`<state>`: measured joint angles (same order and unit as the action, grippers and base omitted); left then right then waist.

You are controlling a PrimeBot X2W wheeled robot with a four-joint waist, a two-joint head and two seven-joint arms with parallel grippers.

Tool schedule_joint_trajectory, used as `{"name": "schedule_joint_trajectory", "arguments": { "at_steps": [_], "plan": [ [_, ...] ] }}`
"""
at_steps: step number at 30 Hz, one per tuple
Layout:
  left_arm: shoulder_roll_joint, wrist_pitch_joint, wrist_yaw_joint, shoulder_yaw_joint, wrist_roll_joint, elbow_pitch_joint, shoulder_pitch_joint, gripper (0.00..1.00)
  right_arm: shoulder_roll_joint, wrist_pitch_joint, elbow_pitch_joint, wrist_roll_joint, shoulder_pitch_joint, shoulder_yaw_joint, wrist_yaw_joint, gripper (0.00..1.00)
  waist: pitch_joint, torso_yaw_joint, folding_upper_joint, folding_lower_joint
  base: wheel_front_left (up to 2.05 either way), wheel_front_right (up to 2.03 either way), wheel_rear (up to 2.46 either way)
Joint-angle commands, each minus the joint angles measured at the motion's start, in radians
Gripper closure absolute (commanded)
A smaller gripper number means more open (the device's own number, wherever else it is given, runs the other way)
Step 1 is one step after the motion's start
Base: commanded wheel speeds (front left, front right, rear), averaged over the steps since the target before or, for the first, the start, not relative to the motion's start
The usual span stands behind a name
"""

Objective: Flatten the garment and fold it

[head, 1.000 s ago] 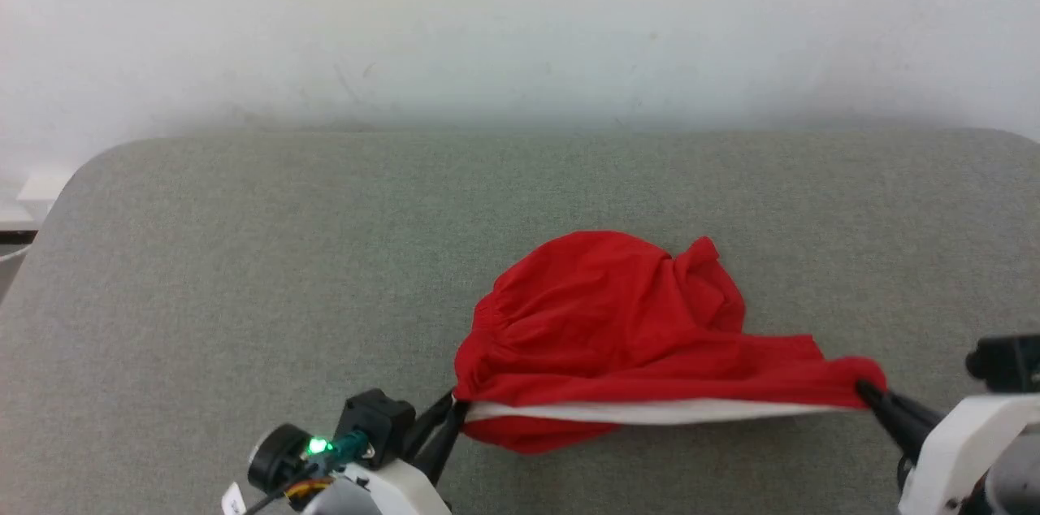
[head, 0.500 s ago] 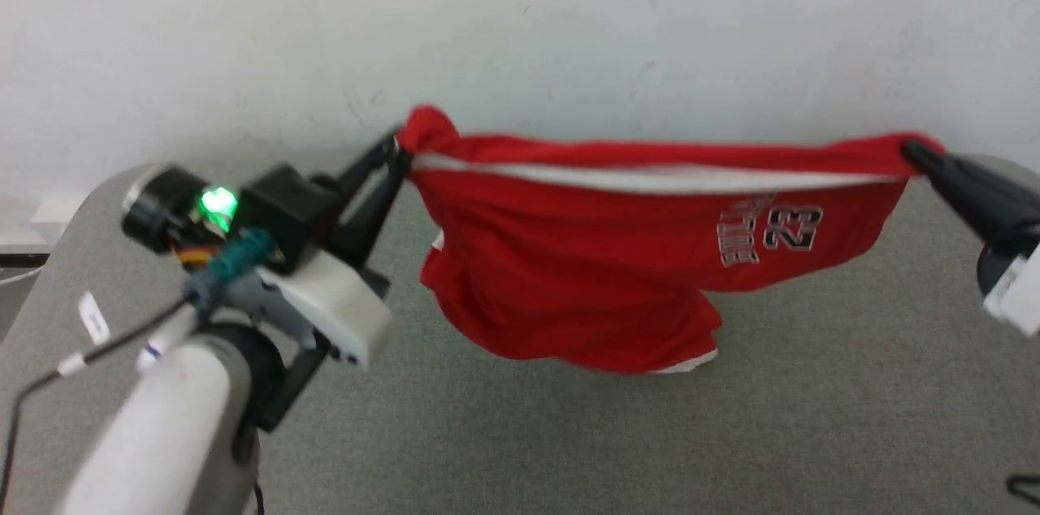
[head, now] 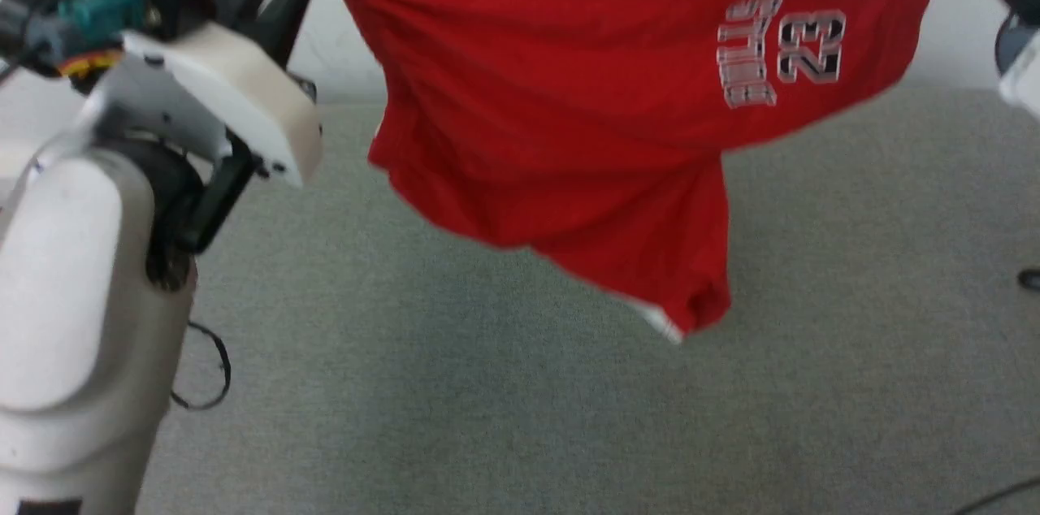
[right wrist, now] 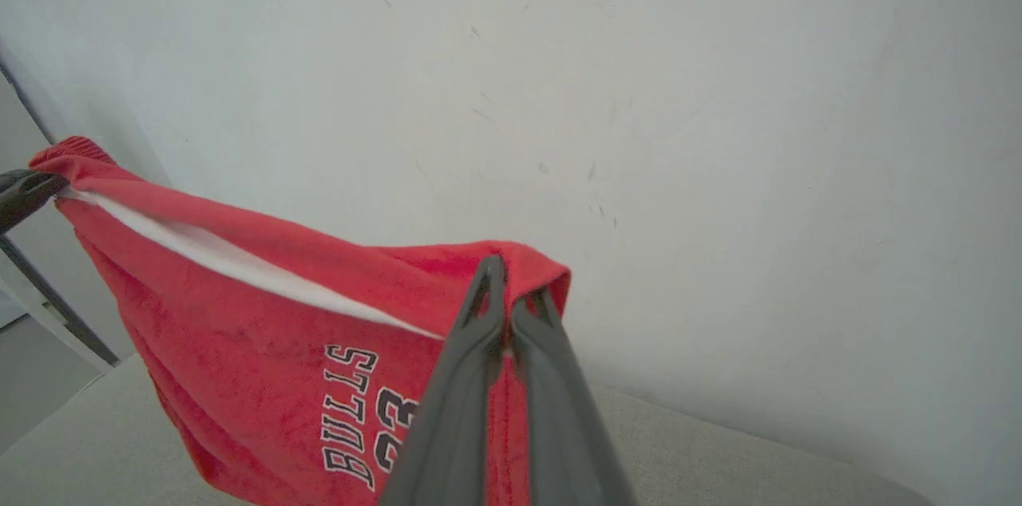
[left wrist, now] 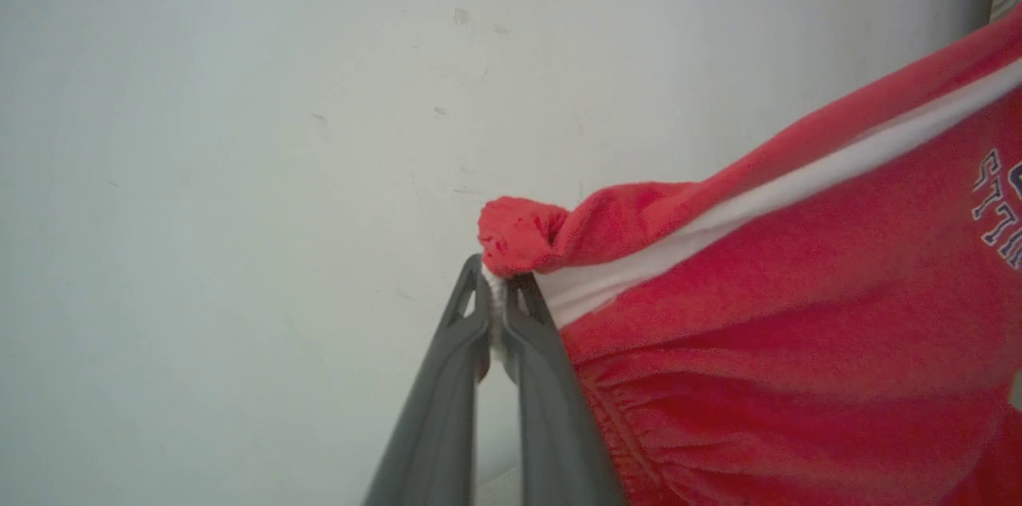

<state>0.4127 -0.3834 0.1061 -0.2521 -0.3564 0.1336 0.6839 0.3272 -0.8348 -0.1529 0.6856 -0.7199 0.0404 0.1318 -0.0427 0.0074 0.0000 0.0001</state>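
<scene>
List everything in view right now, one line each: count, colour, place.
shorts: one, red with a white band, hanging stretched between both grippers above the table
lettering: one print, white outlined in black, on the shorts towards the right gripper's end
table: one, grey fabric top, below the shorts
wall: one, white, behind the table
cable: one, black loop, beside the left arm
left arm: one, white, head view's lower left
left gripper: one, dark, shut on one top corner of the shorts
right gripper: one, dark, shut on the other top corner
</scene>
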Motion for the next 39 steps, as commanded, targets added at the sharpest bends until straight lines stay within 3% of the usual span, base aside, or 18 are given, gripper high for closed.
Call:
{"name": "schedule_joint_trajectory", "arguments": {
  "at_steps": [1, 5, 10, 16, 21, 29, 39],
  "plan": [
    [0.004, -0.018, 0.007, 0.001, -0.014, -0.040, 0.067, 1.00, 0.018, 0.029, 0.040, -0.026, -0.078, -0.026, -0.001, 1.00, -0.139, -0.040, 0.0000, -0.0001, 0.00, 0.00, 0.00],
    [0.001, -0.032, 0.013, 0.005, -0.038, -0.159, 0.225, 1.00, 0.036, 0.120, 0.154, -0.079, -0.258, -0.081, -0.001, 1.00, -0.276, -0.065, 0.0000, -0.0001, 0.00, 0.00, 0.00],
    [-0.017, 0.032, 0.018, 0.001, -0.025, -0.326, 0.454, 1.00, 0.024, 0.279, 0.342, -0.146, -0.492, -0.135, -0.001, 1.00, -0.408, -0.092, 0.0000, -0.0001, 0.00, 0.00, 0.00],
    [-0.064, 0.175, 0.000, 0.007, 0.013, -0.520, 0.659, 1.00, -0.019, 0.472, 0.552, -0.207, -0.673, -0.177, -0.001, 1.00, -0.491, -0.109, 0.0000, -0.0001, 0.00, 0.00, 0.00],
    [-0.091, 0.284, -0.011, -0.004, 0.038, -0.648, 0.724, 1.00, -0.057, 0.583, 0.679, -0.209, -0.726, -0.210, -0.001, 1.00, -0.524, -0.111, 0.0000, -0.0001, 0.00, 0.00, 0.00],
    [-0.153, 0.434, -0.003, -0.068, 0.049, -0.803, 0.580, 1.00, -0.077, 0.689, 0.809, -0.151, -0.593, -0.299, -0.001, 1.00, -0.479, -0.082, 0.0000, -0.0001, 0.00, 0.00, 0.00],
    [-0.182, 0.542, 0.009, -0.161, 0.037, -0.899, 0.160, 1.00, 0.028, 0.676, 0.795, -0.003, -0.193, -0.509, -0.001, 1.00, -0.259, -0.059, 0.0000, -0.0001, 0.00, 0.00, 0.00]
  ]
}}
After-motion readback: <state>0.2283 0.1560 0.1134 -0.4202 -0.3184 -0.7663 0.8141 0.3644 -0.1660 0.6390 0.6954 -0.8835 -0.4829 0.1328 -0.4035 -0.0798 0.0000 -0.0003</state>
